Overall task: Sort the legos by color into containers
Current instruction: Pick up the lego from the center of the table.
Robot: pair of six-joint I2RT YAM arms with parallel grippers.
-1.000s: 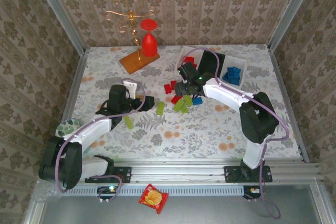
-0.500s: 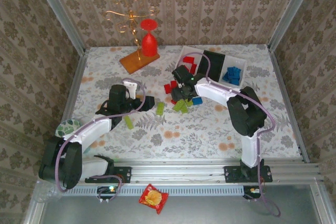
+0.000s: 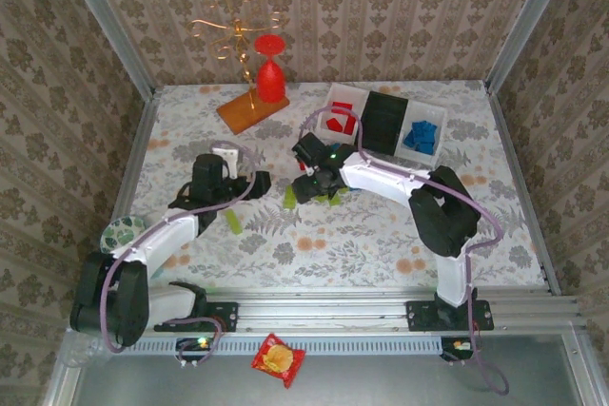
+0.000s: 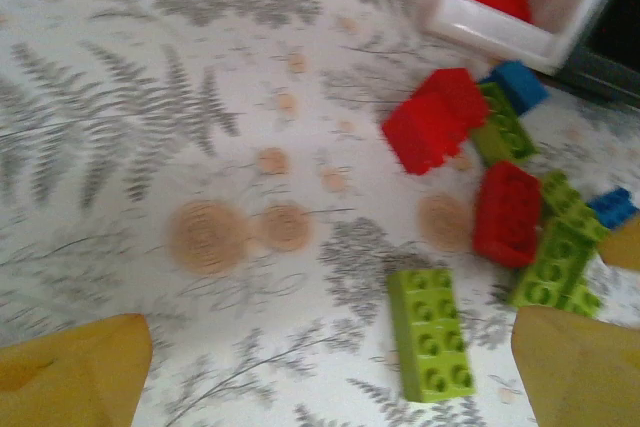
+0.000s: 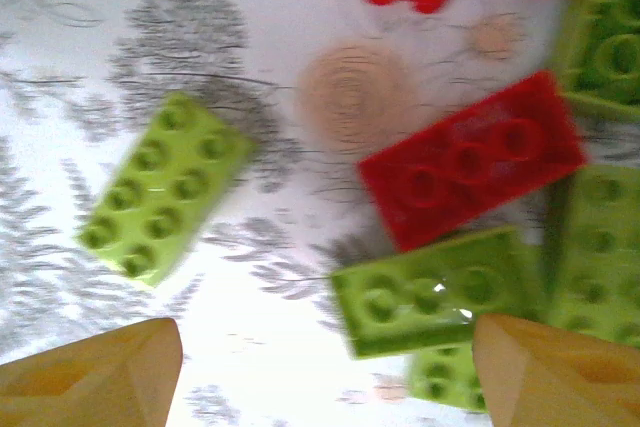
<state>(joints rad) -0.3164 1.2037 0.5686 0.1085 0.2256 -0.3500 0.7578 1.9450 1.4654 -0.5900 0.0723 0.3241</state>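
Two white trays (image 3: pixel 344 94), one black tray (image 3: pixel 383 121), two loose blue legos (image 4: pixel 518 84), one wine glass (image 3: pixel 270 78), one board (image 3: pixel 245 111)

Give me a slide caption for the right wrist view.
Open right claw over a red lego and lime green legos.

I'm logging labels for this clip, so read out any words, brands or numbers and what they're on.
No text is readable.
Print on the red snack packet, near edge of top view: too small to read.
Studs of the lime green brick, right wrist view: too blurred to read.
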